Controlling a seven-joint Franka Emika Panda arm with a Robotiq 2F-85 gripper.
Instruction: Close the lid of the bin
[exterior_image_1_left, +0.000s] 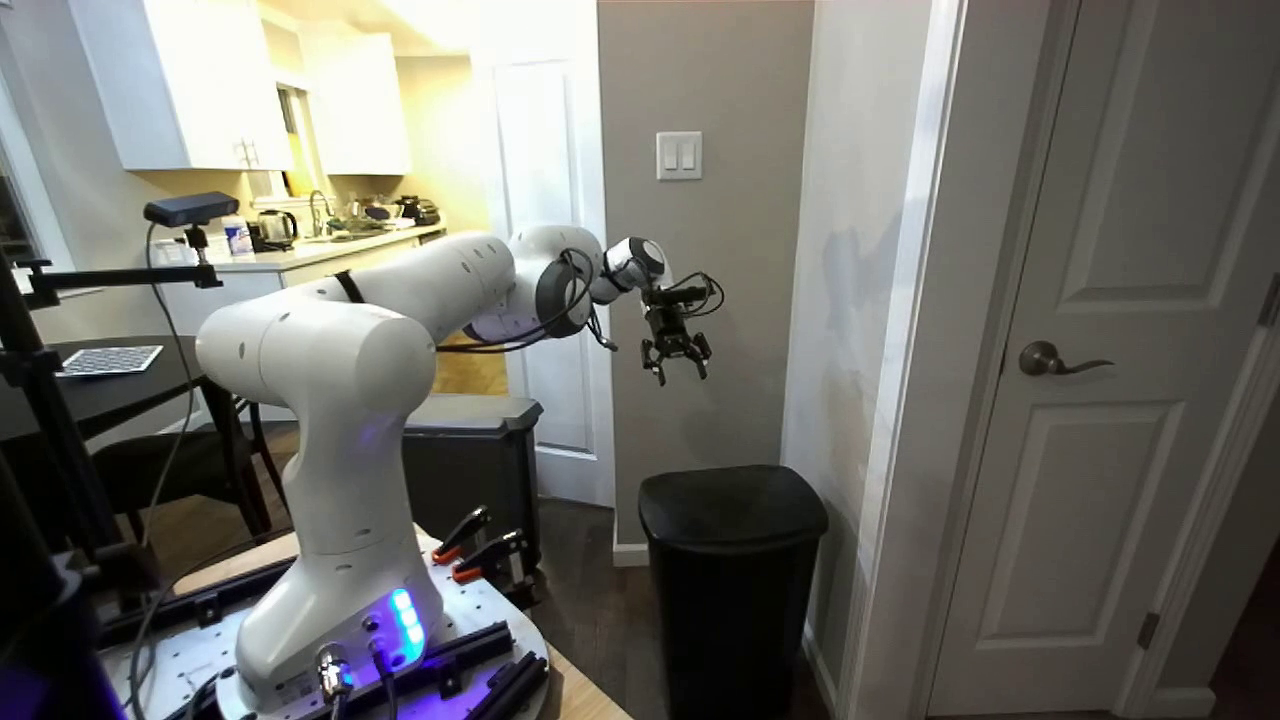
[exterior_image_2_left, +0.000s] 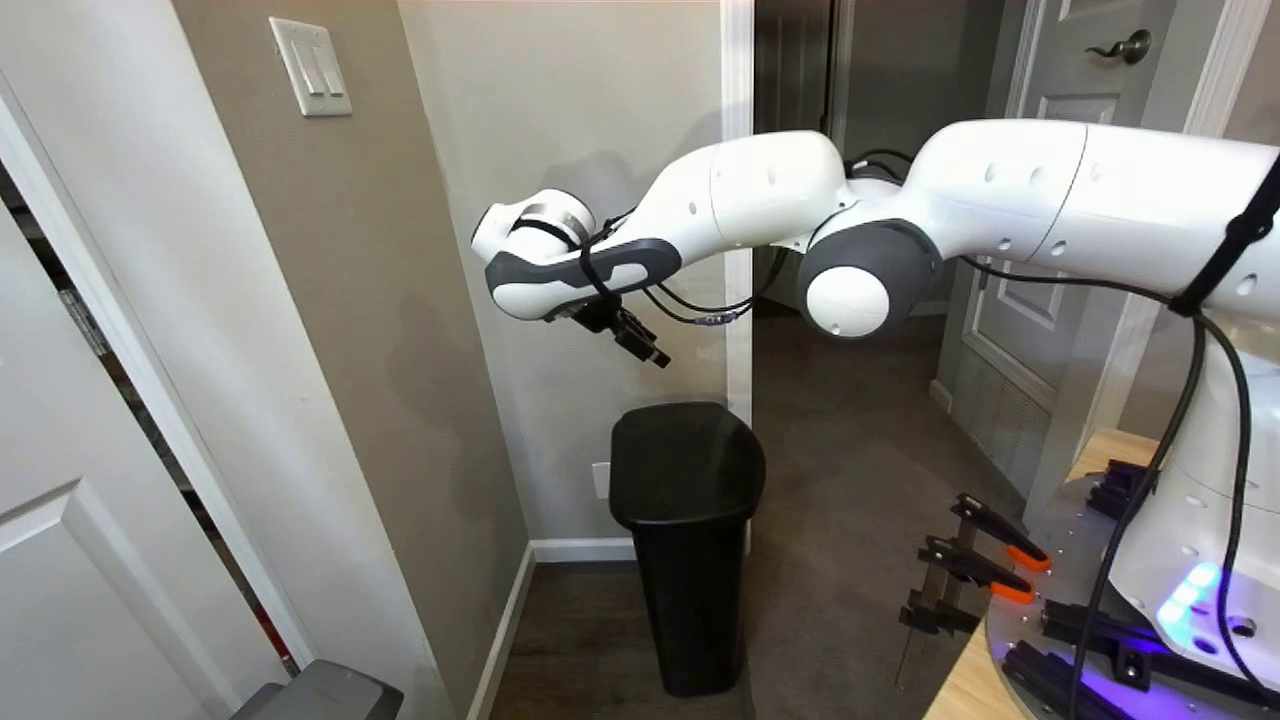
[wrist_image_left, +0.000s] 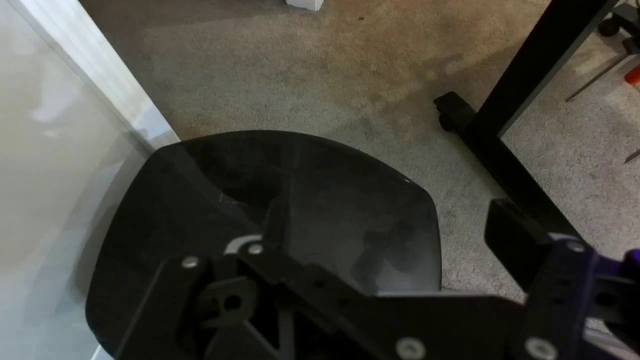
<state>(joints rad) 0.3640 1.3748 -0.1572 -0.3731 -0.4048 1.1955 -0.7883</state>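
- Fingers: two counted, spread wide apart. You have nothing between them.
- Gripper: one, pointing downward above the bin, with a clear gap in both exterior views.
- Lid: one, below your fingers and apart from them, lying down across the top of the bin. In the wrist view, one finger crosses in front of it; the other shows past its edge, against the carpet.
- Bin: one, upright. Both exterior views give you its tall sides; of it, the wrist view gives you just the lid's upper face.
- Wrist view alone: one black wheeled stand, near the bin.
- Switch plate: one, on the wall above the bin.
- Clamps: two, orange-padded, between the bin and the arm's base.
- In an exterior view alone: one outlet plate, low on the adjoining wall, just behind the bin.
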